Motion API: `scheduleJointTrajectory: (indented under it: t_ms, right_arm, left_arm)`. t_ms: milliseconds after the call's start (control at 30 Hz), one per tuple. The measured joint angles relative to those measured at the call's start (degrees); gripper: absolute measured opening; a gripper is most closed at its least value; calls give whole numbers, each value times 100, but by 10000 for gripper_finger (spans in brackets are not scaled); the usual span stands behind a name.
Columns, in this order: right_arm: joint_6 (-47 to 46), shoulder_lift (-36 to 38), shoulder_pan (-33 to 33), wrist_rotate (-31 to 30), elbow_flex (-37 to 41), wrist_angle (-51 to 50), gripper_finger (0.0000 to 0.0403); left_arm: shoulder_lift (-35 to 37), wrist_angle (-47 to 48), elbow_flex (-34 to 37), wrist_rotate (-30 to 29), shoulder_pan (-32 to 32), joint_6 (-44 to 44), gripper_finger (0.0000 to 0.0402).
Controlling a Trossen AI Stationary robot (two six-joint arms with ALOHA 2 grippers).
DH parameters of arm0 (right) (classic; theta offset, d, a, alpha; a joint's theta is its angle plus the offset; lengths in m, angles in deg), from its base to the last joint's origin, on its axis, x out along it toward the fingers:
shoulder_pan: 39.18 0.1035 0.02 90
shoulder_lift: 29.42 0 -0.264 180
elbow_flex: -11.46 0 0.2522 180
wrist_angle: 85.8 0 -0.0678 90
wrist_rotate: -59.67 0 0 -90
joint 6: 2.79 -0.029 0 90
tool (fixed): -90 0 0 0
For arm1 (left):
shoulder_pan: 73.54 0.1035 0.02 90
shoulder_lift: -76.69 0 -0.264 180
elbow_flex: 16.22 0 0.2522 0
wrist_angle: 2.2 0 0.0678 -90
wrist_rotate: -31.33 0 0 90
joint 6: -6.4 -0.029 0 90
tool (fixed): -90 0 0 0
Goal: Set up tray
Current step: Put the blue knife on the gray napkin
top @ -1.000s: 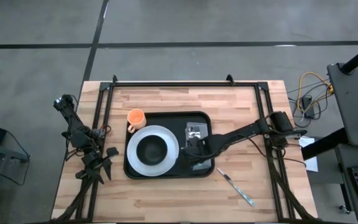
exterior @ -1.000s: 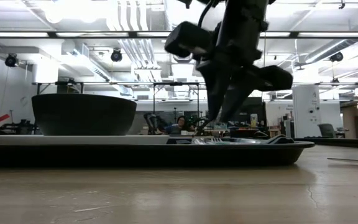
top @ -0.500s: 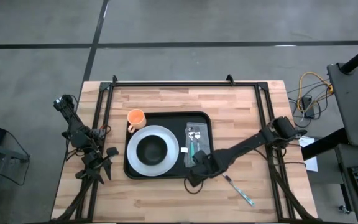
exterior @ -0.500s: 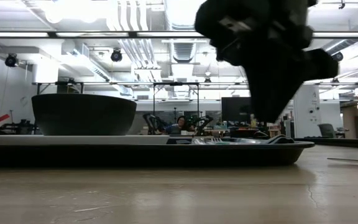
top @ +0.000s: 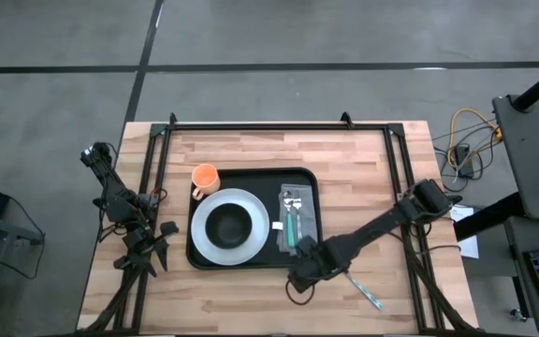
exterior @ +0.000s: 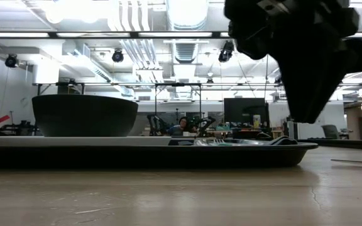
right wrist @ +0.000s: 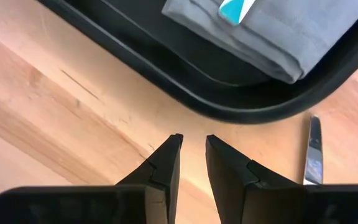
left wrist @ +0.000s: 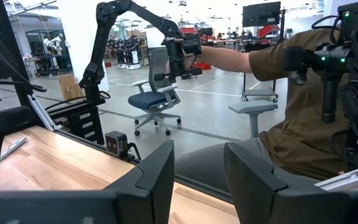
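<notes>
The tray (top: 254, 178) is black and lies mid-table. On it sit a white plate (top: 251, 245) with a black bowl (top: 230, 225), and a grey napkin (top: 305, 204) carrying teal-handled cutlery (top: 290, 217). An orange cup (top: 204, 177) stands in the tray's far left corner. A knife (top: 358, 284) lies on the wood to the right of the tray. My right gripper (top: 298, 279) hovers over bare wood just near of the tray's near right corner, its fingers (right wrist: 166, 163) narrowly open and holding nothing. My left gripper (left wrist: 197, 162) is open, parked at the table's left edge.
In the right wrist view the tray's rim (right wrist: 229, 106) curves just past my fingertips, the napkin (right wrist: 278, 31) lies inside it, and the knife (right wrist: 314, 152) lies to one side. Bare wood stretches along the table's near edge. A person sits beyond the table in the left wrist view.
My right gripper has drawn back from above the napkin in the tray, toward the table's near edge. It has crossed the tray's near rim and now hangs over the wood. The cutlery stays on the napkin.
</notes>
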Motion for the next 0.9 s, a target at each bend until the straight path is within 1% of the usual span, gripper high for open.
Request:
scheduleJointTrajectory:
  t_ms: [300,400,533,900]
  right_arm:
    - [64,0,252,3,0,-257,82]
    - [75,2,346,139,0,-262,88]
    - [129,4,524,173,0,-314,95]
    - [-83,53,1099,152,0,-1054,121]
  left_arm:
    - [0,-2,1,-2,-1,0,121]
    - [0,0,0,0,1,0,121]
    - [0,-1,-1,-1,0,1,121]
    - [0,0,-1,-1,-1,0,121]
